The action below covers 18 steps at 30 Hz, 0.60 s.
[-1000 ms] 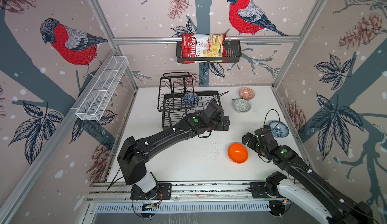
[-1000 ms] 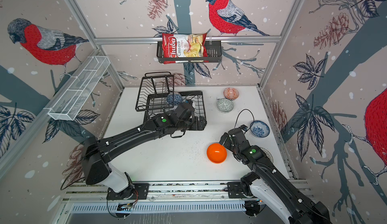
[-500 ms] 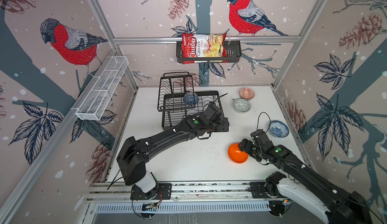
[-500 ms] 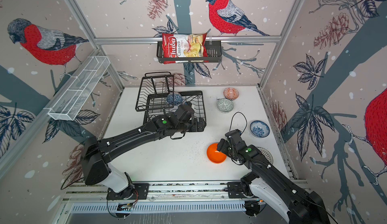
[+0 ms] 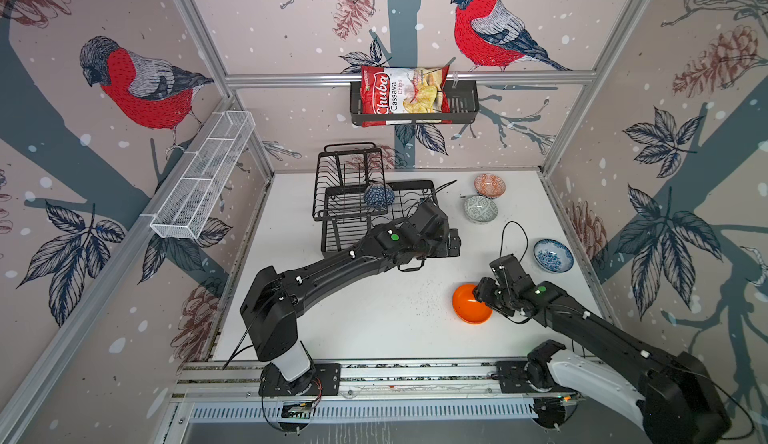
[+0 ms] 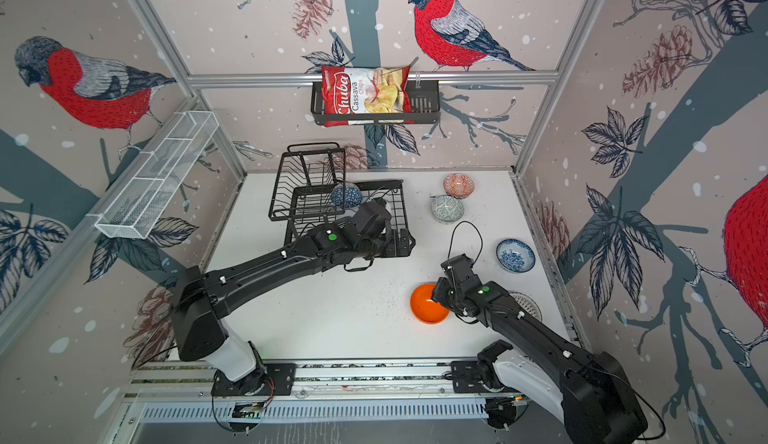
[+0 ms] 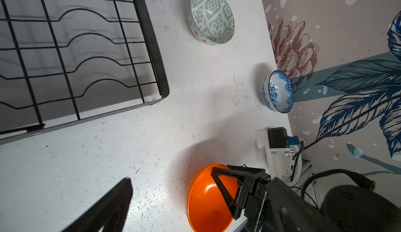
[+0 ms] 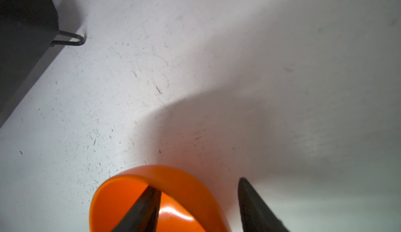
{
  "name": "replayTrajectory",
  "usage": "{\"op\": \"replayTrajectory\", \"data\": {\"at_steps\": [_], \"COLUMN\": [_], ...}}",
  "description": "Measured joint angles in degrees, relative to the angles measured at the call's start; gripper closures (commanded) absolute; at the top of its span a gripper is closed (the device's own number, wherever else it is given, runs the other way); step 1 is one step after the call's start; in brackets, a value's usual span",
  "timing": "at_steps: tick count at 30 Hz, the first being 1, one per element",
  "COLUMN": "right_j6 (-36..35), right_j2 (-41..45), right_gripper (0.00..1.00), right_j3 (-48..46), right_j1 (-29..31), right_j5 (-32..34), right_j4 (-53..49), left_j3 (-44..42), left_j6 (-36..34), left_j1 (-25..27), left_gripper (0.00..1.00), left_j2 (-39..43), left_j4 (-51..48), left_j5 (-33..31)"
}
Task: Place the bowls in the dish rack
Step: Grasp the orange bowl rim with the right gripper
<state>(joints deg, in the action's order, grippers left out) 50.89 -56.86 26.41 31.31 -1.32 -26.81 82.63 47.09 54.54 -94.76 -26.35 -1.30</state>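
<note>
Jaws of the right gripper (image 8: 198,185) stand partly spread astride the right wall of the plain orange bowl (image 5: 466,308), one finger (image 8: 145,211) inside and the other just outside, so we see no clamp yet; that bowl sits on the white table (image 5: 353,317), near and right of centre. We see the left gripper (image 5: 452,243) spread wide and empty at the near right corner of the dish rack (image 5: 332,213), which holds the dark-blue bowl (image 5: 378,195). Outside the rack we find the grey-green bowl (image 5: 481,209) and orange-red patterned bowl (image 5: 490,185) far right, and the blue-flowered bowl (image 5: 553,255) by the right wall.
</note>
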Motion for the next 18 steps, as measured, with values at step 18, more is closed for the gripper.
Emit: {"op": "replayTrajectory", "data": {"at_steps": [18], "right_j6": [-2.93], "right_j2": [-7.52], "right_gripper": [0.87], "right_j3": [4.00], "right_j1": [-1.55], "right_j5": [1.33], "right_j4": [0.87], "left_j3": [3.61], "left_j6": [-0.74], "left_j1": [0.02], "left_gripper": [0.02], "left_j2": [-2.99], "left_j4": [-1.38], "left_j5": [1.16]}}
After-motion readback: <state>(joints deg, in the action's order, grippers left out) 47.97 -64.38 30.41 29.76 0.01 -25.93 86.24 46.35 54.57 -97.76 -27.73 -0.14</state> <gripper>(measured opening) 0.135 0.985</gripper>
